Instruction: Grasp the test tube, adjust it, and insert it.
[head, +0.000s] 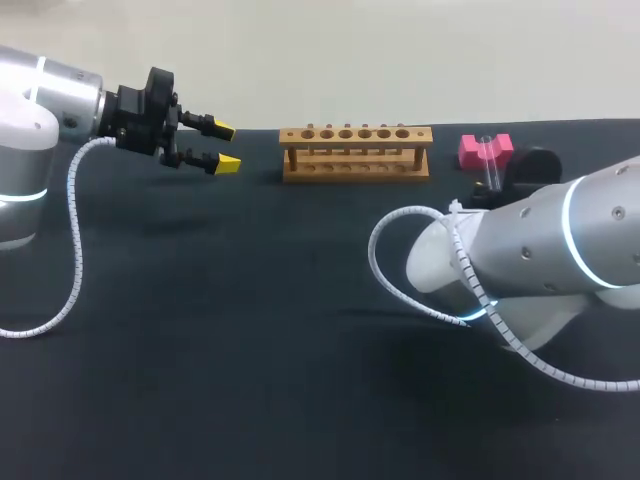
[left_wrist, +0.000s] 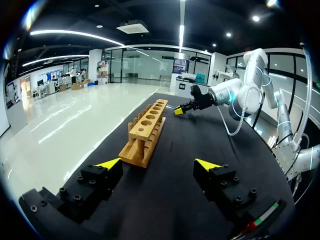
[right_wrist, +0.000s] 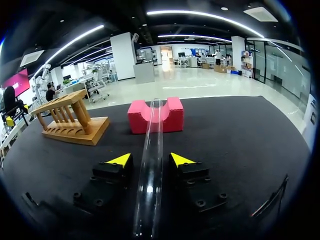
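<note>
**A:** The right hand (right_wrist: 150, 160) — how do its fingers stand?

**B:** Spread. There is one yellow tip on each side of the test tube (right_wrist: 154, 135), with a thin gap on both sides, so neither tip touches the glass.

**A:** And the tube itself?

**B:** It lies lengthwise between the fingers and runs out ahead of the hand. Its far end rests in the groove of the pink foam cradle (right_wrist: 172, 117) on the black counter (right_wrist: 240, 140).

**A:** Where is the wooden test tube rack (head: 355, 152)?

**B:** Upright near the counter's far edge, beside the cradle but apart from it.

**A:** The left hand (head: 222, 147)?

**B:** Spread as well. It hovers above the counter near the rack's other end, fingers pointing toward the rack — well apart from the tube.
</note>
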